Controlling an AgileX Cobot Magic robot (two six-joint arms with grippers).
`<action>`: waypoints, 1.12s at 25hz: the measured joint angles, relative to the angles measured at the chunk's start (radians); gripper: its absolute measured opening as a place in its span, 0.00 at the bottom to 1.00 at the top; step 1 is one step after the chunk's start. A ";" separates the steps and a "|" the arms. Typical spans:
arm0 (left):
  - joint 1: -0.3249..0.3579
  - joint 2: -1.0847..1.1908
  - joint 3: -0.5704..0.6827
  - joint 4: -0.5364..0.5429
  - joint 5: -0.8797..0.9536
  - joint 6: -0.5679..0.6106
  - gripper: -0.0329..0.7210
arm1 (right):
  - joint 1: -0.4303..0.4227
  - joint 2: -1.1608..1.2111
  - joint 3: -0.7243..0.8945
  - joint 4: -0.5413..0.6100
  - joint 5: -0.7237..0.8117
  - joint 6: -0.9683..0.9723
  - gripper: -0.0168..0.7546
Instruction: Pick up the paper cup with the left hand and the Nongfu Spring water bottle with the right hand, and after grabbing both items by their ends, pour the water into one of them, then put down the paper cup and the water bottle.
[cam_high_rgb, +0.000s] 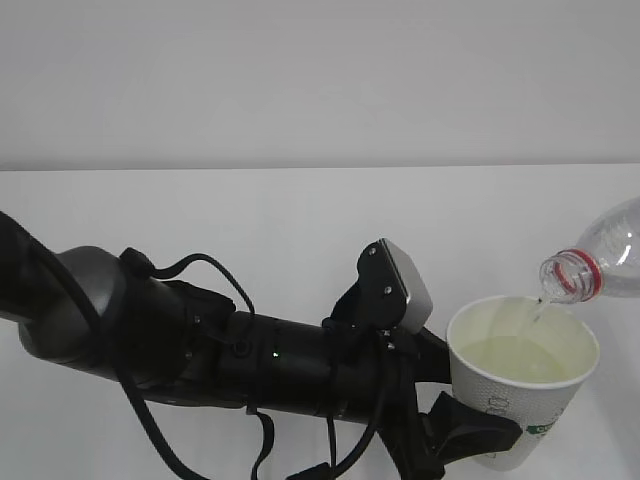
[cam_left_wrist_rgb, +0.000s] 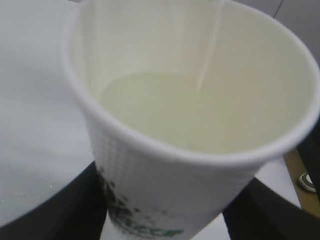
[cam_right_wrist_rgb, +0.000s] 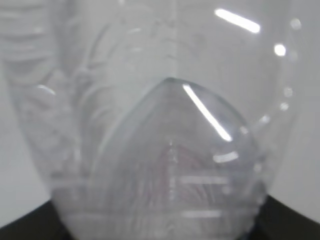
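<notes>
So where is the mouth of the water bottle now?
In the exterior view, at the right edge, the water bottle's mouth tilts down just above the paper cup's rim, apart from it.

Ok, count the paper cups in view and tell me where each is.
1. The paper cup sits low on the right, held by the left hand, under the water bottle mouth. None hidden, as far as shown.

Exterior camera facing the paper cup side-on; wrist cameras pressing close on cup and bottle.
</notes>
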 joint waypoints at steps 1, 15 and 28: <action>0.000 0.000 0.000 0.000 0.000 0.000 0.69 | 0.000 0.000 0.000 0.000 0.000 0.000 0.58; 0.000 0.000 0.000 0.002 0.000 0.000 0.69 | 0.000 -0.004 0.000 0.000 0.000 -0.002 0.58; 0.000 0.000 0.000 0.002 0.000 0.000 0.69 | 0.000 -0.004 0.000 0.002 -0.002 -0.002 0.58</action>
